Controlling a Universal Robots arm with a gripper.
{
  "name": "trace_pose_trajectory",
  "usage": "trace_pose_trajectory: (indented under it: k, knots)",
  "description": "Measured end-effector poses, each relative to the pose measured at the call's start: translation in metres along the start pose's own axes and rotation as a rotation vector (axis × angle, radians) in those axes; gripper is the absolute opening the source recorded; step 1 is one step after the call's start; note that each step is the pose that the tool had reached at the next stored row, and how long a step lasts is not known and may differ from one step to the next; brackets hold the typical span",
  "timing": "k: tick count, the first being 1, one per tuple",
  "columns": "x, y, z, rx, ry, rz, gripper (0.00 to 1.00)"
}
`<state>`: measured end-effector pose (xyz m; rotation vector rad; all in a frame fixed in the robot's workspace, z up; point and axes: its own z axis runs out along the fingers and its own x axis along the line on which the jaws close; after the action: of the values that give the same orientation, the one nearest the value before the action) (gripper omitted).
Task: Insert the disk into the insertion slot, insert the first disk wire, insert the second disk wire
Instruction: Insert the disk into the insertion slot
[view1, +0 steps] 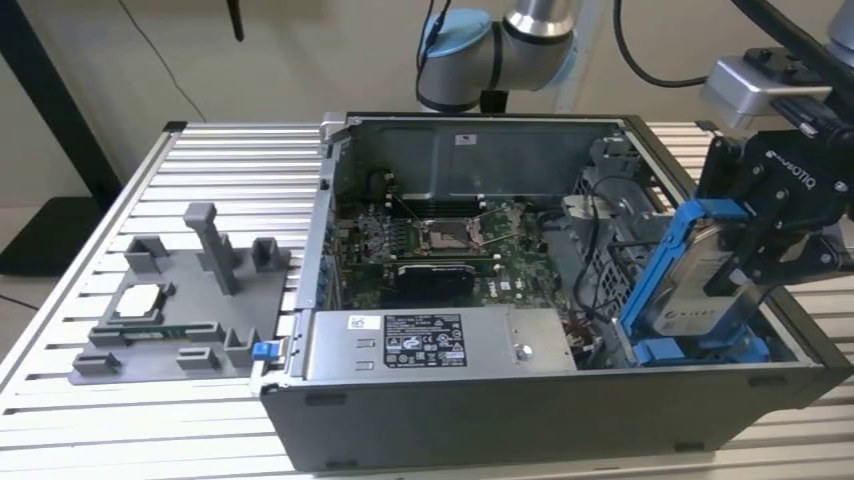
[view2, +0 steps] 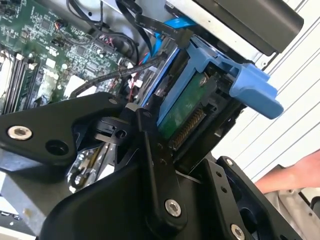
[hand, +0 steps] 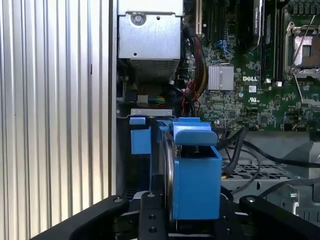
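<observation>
Slatted table (view1: 200, 160) w/ PC case (view1: 534, 425), tray (view1: 247, 315)

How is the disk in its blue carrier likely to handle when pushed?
The disk looks like rigid metal, so probably stiff and heavy for its size. Its blue plastic carrier may flex slightly. Held tilted in the gripper, it could pivot if pushed off-centre.

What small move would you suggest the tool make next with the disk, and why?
Probably ease the disk down a little along its own tilt. The tool is shut on it; in the exterior view it leans with its lower end inside the case, and in the first wrist view the slot lies beside it, so it looks not yet seated.
</observation>
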<state>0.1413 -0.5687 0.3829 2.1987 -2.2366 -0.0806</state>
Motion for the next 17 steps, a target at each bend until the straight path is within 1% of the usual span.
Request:
trace_pose_trajectory:
  k: [1,4,5,6,10,14,17]
  knots:
    - [-0.0001,-0.0003,0.0005,-0.0001,-0.0011,-0.001,1.00]
    - [0.0003,0.0003,-0.0009,-0.0007,0.0021,0.000,1.00]
    - [0.0002,0.0003,-0.0015,-0.0008,0.0016,0.001,1.00]
    - [0.0001,0.0004,-0.0033,-0.0009,0.0018,0.001,1.00]
    - [-0.0002,0.0009,-0.0146,-0.0010,0.0013,0.001,1.00]
    - [-0.0005,0.0018,-0.0221,-0.0011,-0.0026,0.000,1.00]
    - [-0.0009,0.0072,-0.0242,-0.0011,-0.0081,0.001,1.00]
